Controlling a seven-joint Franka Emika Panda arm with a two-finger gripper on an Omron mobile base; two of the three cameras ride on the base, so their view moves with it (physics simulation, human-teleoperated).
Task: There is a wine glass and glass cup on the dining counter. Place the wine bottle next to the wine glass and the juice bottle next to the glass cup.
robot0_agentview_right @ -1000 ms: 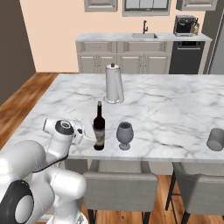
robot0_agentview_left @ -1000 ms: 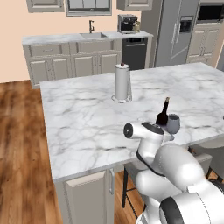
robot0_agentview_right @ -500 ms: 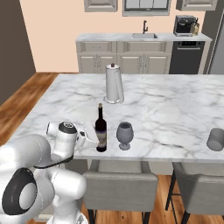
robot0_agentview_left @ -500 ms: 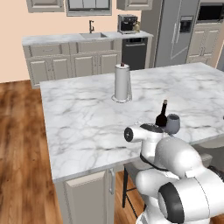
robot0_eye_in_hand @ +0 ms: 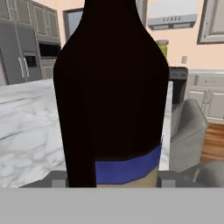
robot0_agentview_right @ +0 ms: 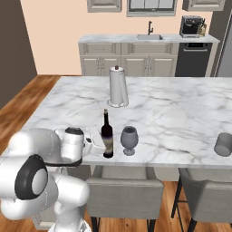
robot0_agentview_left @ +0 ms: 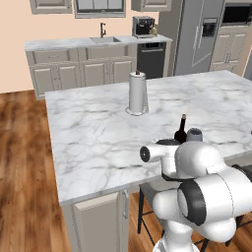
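Two glass vessels stand upright near the white marble dining counter's (robot0_agentview_right: 181, 113) near edge: the tall dark wine bottle (robot0_agentview_right: 107, 135) and, just right, the smoky-grey stemmed wine glass (robot0_agentview_right: 129, 140). The two-finger gripper (robot0_agentview_right: 96, 143) reaches level from the left, pinching the bottle's body around the label.

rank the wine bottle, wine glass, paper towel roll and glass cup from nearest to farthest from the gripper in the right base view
1. Wine bottle: right at the gripper, standing at the near counter edge.
2. Wine glass: just beyond the bottle, to its right.
3. Paper towel roll: farther back, mid-counter.
4. Glass cup: far right along the near edge.
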